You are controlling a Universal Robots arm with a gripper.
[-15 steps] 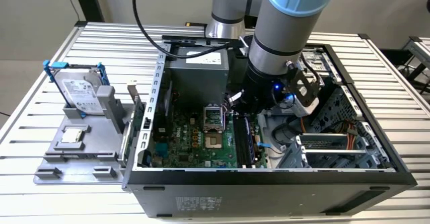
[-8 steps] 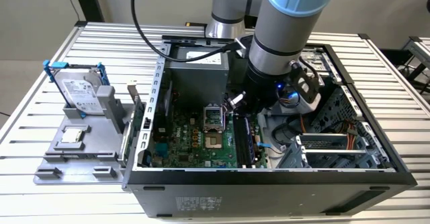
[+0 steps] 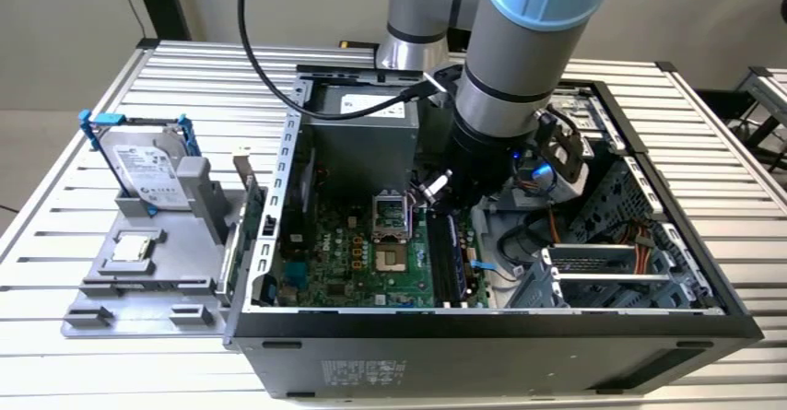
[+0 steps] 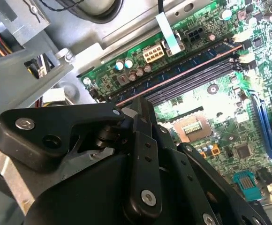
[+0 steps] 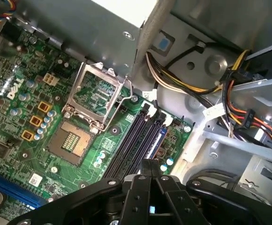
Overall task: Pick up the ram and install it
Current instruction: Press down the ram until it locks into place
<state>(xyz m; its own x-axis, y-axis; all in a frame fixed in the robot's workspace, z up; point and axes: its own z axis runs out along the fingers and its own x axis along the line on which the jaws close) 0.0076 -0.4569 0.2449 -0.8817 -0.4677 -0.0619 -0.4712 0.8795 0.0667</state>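
The ram [image 4: 180, 72], a long, narrow, dark blue-green circuit-board stick, appeared to stand on edge in one of the black memory slots [image 5: 131, 140] on the green motherboard [image 5: 14, 131], beside the empty processor socket [image 5: 72, 140] with its silver frame swung open. You had the black gripper [image 5: 150, 163] low inside the open dark grey computer case [image 3: 492, 336], directly over that row of slots. In both wrist views its two fingers were drawn together until the tips met, with nothing visibly clamped between them. That posture suits pushing down on the stick's upper edge rather than carrying it, and I judged the stick to be in its slot already. The tips sat at the far end of the stick, but I could not tell whether they were touching it, nor whether the slot's end latches had caught. In the exterior view, the arm came down steeply between the power supply box and the drive cage, probably the only clear way in. Well apart, on the exterior view's left, the grey parts holder [image 3: 147, 281] on the slatted aluminium table [image 3: 738, 198] held the silver hard drive in its blue frame [image 3: 154, 175] and the small square silver processor chip [image 3: 133, 247].
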